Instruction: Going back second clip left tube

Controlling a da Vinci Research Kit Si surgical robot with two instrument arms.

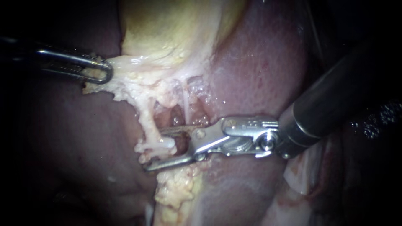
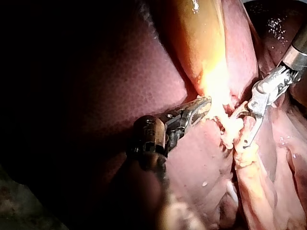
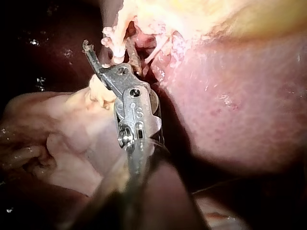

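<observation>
So, left tube [image 1: 147, 121]: pale, thin, stringy, hanging from the ragged stuff under the gallbladder [image 1: 167, 29] and running down across the liver [image 1: 255, 62]. Looks soft, wet and slippery, probably light as anything and easy to tear or kink, so no yanking. Best taken square across a bare stretch, not on the crumbly bits.

Sitting right between the jaws of the right instrument [image 1: 154, 150], spread wide, one above and one below, gripping nothing as far as can be told. Also a whitish lump [image 1: 158, 144] on the tube in that gap, maybe a clip, can't say for sure.

Then left instrument [image 1: 102, 72] off to the side, well apart, jaws clamped flat on the pale tissue [image 1: 125, 67] at the gallbladder's foot, holding it taut by the look of it.

Just beside the left tube, a thinner right tube [image 1: 185, 102], close enough to get snagged. Also yellow fat [image 1: 176, 190] right under the lower jaw. Guessing a straight pull-out along the shaft, jaws wide, to clear the tube without dragging on that lump.
</observation>
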